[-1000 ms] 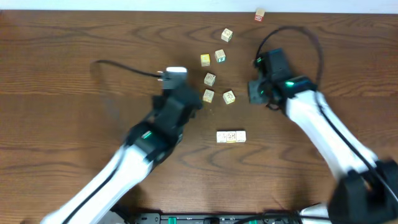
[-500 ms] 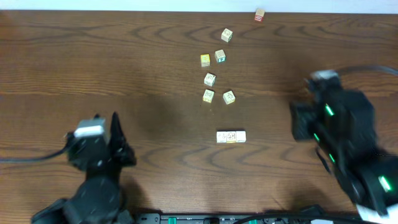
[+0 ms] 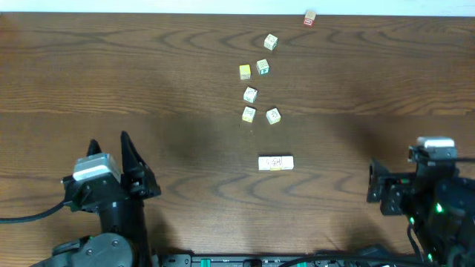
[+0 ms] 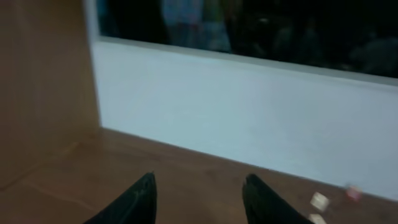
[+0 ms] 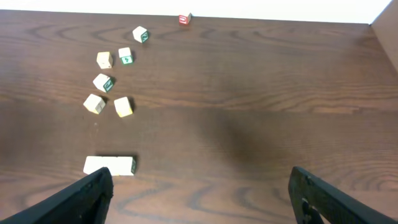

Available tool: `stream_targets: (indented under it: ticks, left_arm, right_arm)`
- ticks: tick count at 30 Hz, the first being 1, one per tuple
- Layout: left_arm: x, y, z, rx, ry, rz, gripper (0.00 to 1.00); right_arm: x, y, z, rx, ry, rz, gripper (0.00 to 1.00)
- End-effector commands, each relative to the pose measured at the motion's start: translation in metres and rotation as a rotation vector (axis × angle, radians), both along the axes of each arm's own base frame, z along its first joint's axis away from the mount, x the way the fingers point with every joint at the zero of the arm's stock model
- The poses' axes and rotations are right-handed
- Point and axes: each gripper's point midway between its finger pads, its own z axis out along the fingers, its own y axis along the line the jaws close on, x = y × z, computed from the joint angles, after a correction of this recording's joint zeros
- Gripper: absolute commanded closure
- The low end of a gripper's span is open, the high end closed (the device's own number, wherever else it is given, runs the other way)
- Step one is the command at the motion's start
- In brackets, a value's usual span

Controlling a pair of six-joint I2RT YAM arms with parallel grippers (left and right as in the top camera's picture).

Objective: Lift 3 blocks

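jaws stand apart on the left gripper (image 4: 198, 186) and right gripper (image 5: 200, 180), both empty; we should squeeze the row of three blocks (image 3: 275, 163) end to end, then rise level.

**Both arms pull back to the near edge**

The left tool (image 3: 109, 142) has swung from beside the scattered cubes (image 3: 250, 95) to the near-left edge of the desk (image 3: 185, 74), and its jaws have parted. The right tool (image 5: 200, 179) has retreated to the near-right edge, its jaws spread wide.
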Motion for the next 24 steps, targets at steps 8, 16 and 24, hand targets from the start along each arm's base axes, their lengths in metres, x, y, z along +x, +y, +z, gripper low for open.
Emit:
stream_targets:
  ticks: [8, 16, 24]
  left_arm:
    - [0.008, 0.008, 0.038, 0.265, 0.000, 0.009, 0.13]
    - [0.017, 0.029, 0.045, 0.384, -0.002, 0.099, 0.02]
    - [0.021, 0.047, 0.051, 0.517, 0.024, 0.175, 0.02]
  right_arm:
    - [0.005, -0.001, -0.003, -0.007, 0.016, -0.012, 0.11]
    - [0.003, -0.001, -0.004, -0.010, 0.023, -0.012, 0.09]
    - [0.003, -0.001, -0.005, -0.011, 0.028, -0.012, 0.06]
